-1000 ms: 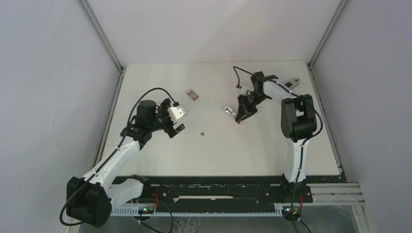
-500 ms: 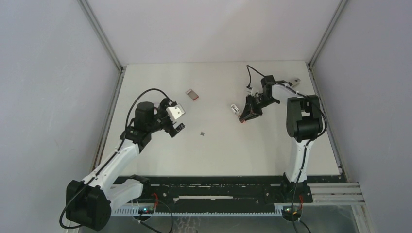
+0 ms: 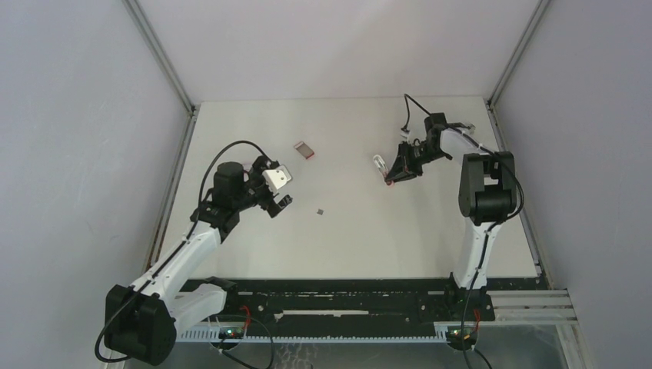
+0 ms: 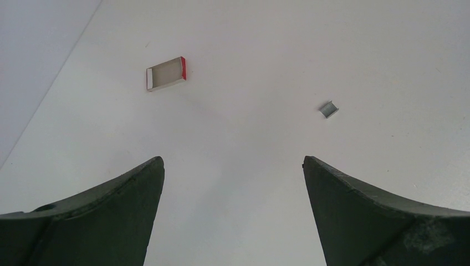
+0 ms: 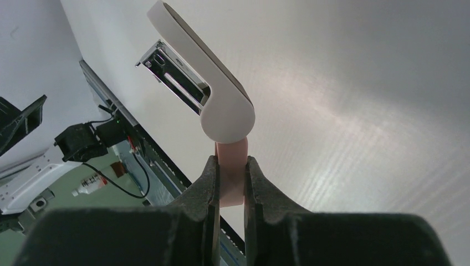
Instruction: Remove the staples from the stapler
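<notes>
A white stapler [image 5: 221, 100] with a pink rear end [image 5: 231, 176] is held up off the table, its metal magazine [image 5: 174, 77] showing under the white top. My right gripper [image 5: 230, 166] is shut on that pink end. From above, the stapler [image 3: 379, 165] hangs at the back right with the right gripper [image 3: 396, 175] beside it. One short grey strip of staples [image 4: 328, 109] lies on the table ahead of my left gripper [image 4: 233, 160], which is open and holds nothing. From above, the staples [image 3: 320, 211] lie right of the left gripper [image 3: 275, 184].
A small red-and-white box [image 4: 165, 73] lies on the table, far left of the staples, also visible from above as the box [image 3: 304, 149]. Grey walls close in the table on three sides. A black rail [image 3: 338, 296] runs along the near edge.
The right arm has carried the stapler to the right and toward the back of the table. The left arm, the staples and the box have not moved.
</notes>
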You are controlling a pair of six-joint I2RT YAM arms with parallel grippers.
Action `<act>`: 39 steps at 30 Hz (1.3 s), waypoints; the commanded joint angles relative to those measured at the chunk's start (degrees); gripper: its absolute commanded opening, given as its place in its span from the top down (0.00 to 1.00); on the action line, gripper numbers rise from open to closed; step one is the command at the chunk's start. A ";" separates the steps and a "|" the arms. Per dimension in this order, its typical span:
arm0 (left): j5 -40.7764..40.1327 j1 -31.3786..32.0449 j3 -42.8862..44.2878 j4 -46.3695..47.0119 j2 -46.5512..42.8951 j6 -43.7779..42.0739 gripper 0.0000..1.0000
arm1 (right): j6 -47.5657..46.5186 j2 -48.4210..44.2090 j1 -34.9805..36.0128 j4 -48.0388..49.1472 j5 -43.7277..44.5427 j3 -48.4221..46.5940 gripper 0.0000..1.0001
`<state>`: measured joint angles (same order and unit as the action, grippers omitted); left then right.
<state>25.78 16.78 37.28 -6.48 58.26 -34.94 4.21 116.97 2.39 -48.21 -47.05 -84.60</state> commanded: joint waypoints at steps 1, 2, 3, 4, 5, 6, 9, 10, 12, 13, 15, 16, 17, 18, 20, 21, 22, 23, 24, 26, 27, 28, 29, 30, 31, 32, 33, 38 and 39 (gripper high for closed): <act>1.03 -0.68 -0.89 2.44 -1.13 0.92 0.00 | -4.49 1.18 4.36 -4.51 -2.18 -4.98 0.98; 1.10 -0.67 -0.89 2.37 -1.12 0.92 0.00 | -5.25 1.44 5.24 -5.21 -2.13 -5.23 0.98; 1.11 -0.62 -0.89 2.35 -1.13 0.85 0.00 | -6.10 1.70 6.20 -5.82 -2.25 -5.45 0.98; 1.11 -0.62 -0.89 2.27 -1.17 0.79 0.00 | -6.77 2.15 7.10 -6.70 -2.26 -5.83 0.98; 1.11 -0.73 -0.89 2.19 -1.19 0.77 0.00 | -7.54 2.95 7.97 -7.63 -2.48 -6.22 0.98; 1.11 -0.76 -0.89 2.10 -1.17 0.71 0.00 | -8.18 3.45 8.69 -8.37 -2.64 -6.62 0.98; 1.11 -0.78 -0.94 1.89 -1.26 0.49 0.00 | -9.49 5.44 10.53 -9.74 -2.87 -7.15 0.98; 1.13 -0.74 -0.91 1.74 -1.29 0.49 0.00 | -9.78 6.13 11.09 -9.94 -3.02 -7.16 0.98; 1.20 -0.81 -0.89 1.65 -1.34 0.45 0.00 | -10.16 7.59 12.04 -10.53 -3.16 -7.37 0.97; 1.27 -0.84 -0.89 1.63 -1.32 0.48 0.00 | -10.49 8.29 12.51 -10.99 -3.43 -7.60 0.97; 1.29 -0.84 -0.89 1.60 -1.45 0.36 0.00 | -11.23 9.50 13.23 -12.08 -4.24 -8.17 0.97; 1.29 -0.82 -0.89 1.51 -1.47 0.27 0.00 | -11.54 9.90 13.51 -12.55 -4.38 -8.47 0.97; 1.27 -0.86 -0.89 1.45 -1.48 0.24 0.00 | -11.71 10.16 13.73 -12.83 -4.45 -8.63 0.97; 1.21 -0.80 -0.96 1.44 -1.56 0.22 0.00 | -11.68 10.32 13.89 -12.87 -4.52 -8.65 0.96; 1.27 -0.88 -0.98 1.41 -1.48 0.21 0.00 | -11.79 10.45 14.04 -12.88 -4.52 -8.78 0.95; 1.34 -0.88 -0.98 1.40 -1.43 0.13 0.00 | -11.73 10.59 14.04 -12.88 -4.48 -8.75 0.94; 1.37 -0.95 -0.98 1.46 -1.40 0.13 0.00 | -11.73 10.76 14.04 -12.88 -4.38 -8.74 0.93; 1.44 -0.91 -0.98 1.45 -1.31 0.13 0.00 | -11.76 10.93 13.97 -12.96 -4.39 -8.74 0.93; 1.55 -0.94 -0.98 1.47 -1.13 0.13 0.00 | -11.64 11.45 13.79 -12.96 -4.54 -8.74 0.91; 1.55 -1.00 -0.98 1.46 -1.13 0.09 0.00 | -11.66 11.74 13.63 -12.97 -4.61 -8.81 0.89; 1.55 -1.03 -1.00 1.47 -1.21 0.13 0.00 | -11.59 11.82 13.53 -12.97 -4.59 -8.83 0.88; 1.56 -1.04 -1.05 1.47 -1.28 0.13 0.00 | -11.60 11.94 13.47 -12.97 -4.63 -8.87 0.88; 1.57 -1.00 -0.99 1.46 -1.24 0.18 0.00 | -11.59 12.00 13.43 -12.97 -4.60 -8.91 0.88; 1.56 -1.00 -0.99 1.47 -1.29 0.22 0.00 | -11.60 12.05 13.38 -12.97 -4.63 -8.94 0.88; 1.55 -1.10 -1.02 1.47 -1.30 0.20 0.00 | -11.58 12.06 13.34 -12.97 -4.63 -8.87 0.88; 1.55 -1.06 -0.98 1.43 -1.31 0.20 0.00 | -11.59 12.18 13.34 -12.98 -4.59 -8.83 0.88; 1.60 -1.06 -0.98 1.47 -1.31 0.22 0.00 | -11.59 12.17 13.34 -12.97 -4.56 -8.83 0.87; 1.64 -1.17 -1.06 1.42 -1.44 0.20 0.00 | -11.59 12.36 13.10 -12.97 -4.54 -8.74 0.84; 1.62 -1.19 -1.07 1.38 -1.48 0.22 0.00 | -11.59 12.40 13.03 -13.03 -4.58 -8.74 0.84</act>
<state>25.96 16.21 37.28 -6.52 58.06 -35.03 -6.31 129.03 15.75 -60.88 -49.87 -91.57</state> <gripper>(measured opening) 0.996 0.161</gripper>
